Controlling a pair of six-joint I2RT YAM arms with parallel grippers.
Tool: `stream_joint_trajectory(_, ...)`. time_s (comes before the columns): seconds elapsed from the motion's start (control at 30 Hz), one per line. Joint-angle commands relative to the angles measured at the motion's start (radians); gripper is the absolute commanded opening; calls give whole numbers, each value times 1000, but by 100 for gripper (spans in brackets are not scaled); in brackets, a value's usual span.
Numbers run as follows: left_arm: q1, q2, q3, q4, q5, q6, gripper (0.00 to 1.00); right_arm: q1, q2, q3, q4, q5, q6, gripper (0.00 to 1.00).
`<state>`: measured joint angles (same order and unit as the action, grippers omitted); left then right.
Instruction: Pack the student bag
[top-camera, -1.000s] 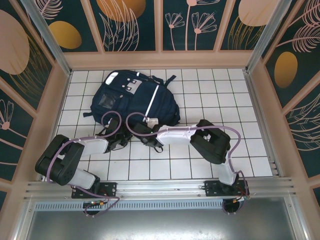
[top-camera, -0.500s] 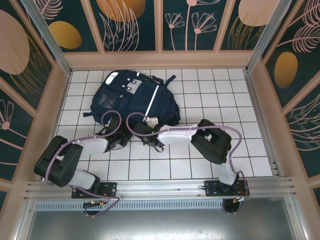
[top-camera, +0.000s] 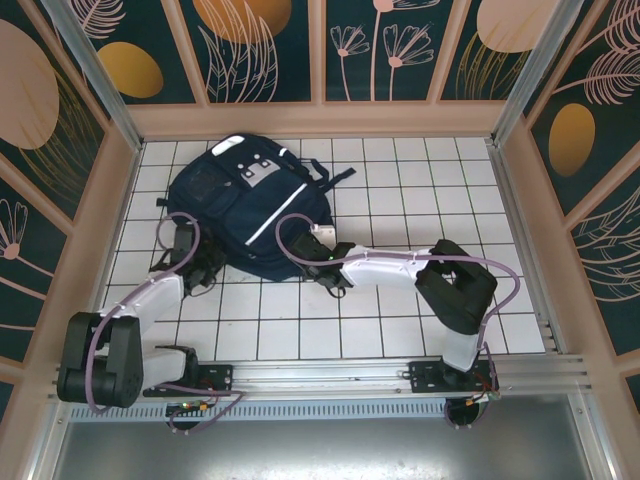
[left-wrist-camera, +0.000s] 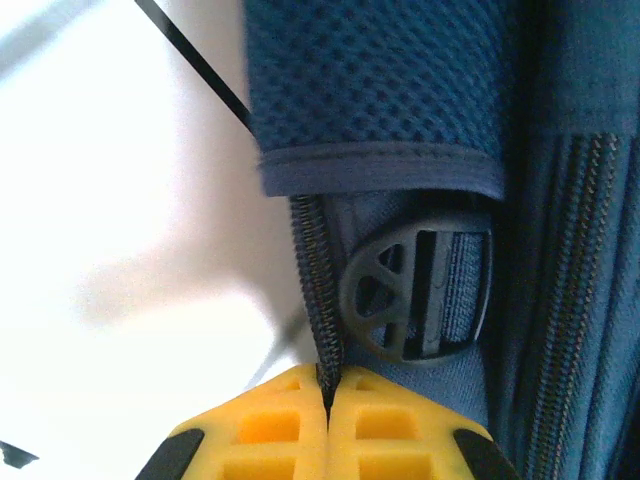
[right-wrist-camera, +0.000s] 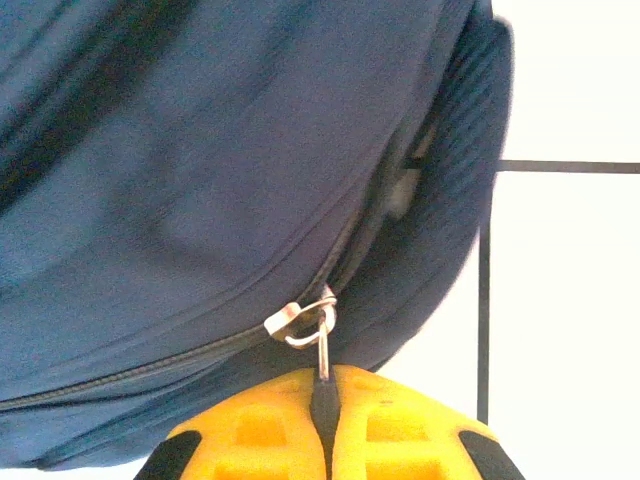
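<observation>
Tabletop tiles (top-camera: 400, 190) carry the student bag (top-camera: 245, 200), which lies flat toward the far left with its near edge reaching both arms. At the bag's left side, the left fingers (left-wrist-camera: 335, 400) are clenched on a zipper track (left-wrist-camera: 315, 290) just beside a dark round buckle (left-wrist-camera: 415, 300). The right fingers (right-wrist-camera: 330, 400) are pinched tight on the metal zipper pull (right-wrist-camera: 305, 318) at the bag's near right edge.

Navy bag (top-camera: 240, 200) lies front up, white stripe and grey patches showing. The left gripper (left-wrist-camera: 327, 382) pinches its zip seam (left-wrist-camera: 312, 270) just below a black buckle (left-wrist-camera: 415, 295). The right gripper (right-wrist-camera: 322, 388) pinches the metal zip pull (right-wrist-camera: 305, 320) at its edge.
</observation>
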<state>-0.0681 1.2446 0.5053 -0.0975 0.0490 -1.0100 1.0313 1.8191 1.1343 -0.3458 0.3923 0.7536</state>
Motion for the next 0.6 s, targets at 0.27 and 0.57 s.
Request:
stream_joint_trajectory(0.27, 276, 52, 204, -182, -21, 222, 3, 72, 89, 137, 83, -104, -174, 0)
stream_joint_trajectory(0.57, 258, -182, 34, -212, 228, 96, 50, 109, 166, 228, 156, -215, -250, 0)
